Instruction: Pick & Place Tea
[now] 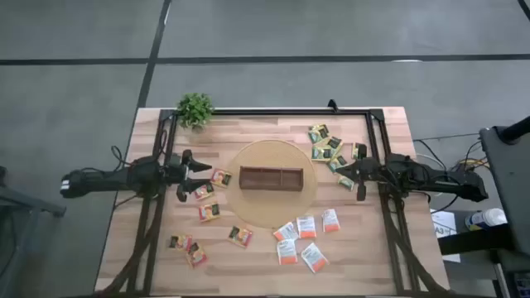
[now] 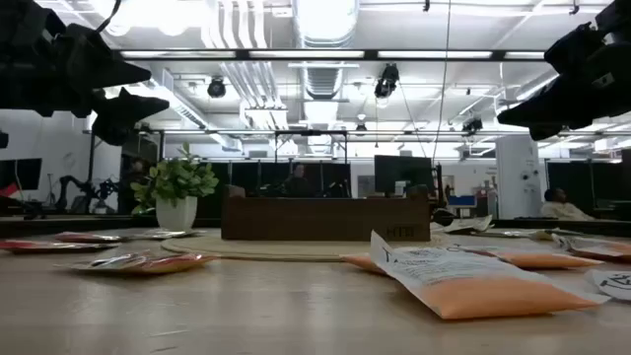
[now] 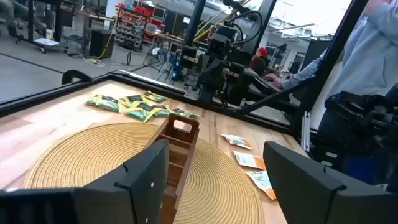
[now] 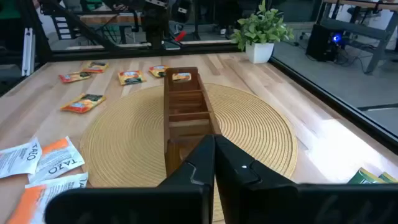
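The table (image 1: 273,261) is pale planked wood; on its middle lies a round woven mat (image 1: 273,184), ribbed in rings, bearing the long dark wooden box (image 1: 272,178) with its dividers. No tea lies in the box yet, as far as I can tell. The tea (image 1: 302,236) is scattered in three patches: flat, crinkly foil squares, white-orange near the front, green-yellow by the right arm, yellow-red by the left. The left gripper (image 1: 197,177) hovers beside its sachets with fingers spread wide; the right gripper (image 1: 339,172) hangs over its own pile, fingers pressed together. Thin sachets lie flush, so I would judge it best to descend steeply, pinching one edge, away from overlapping neighbours.
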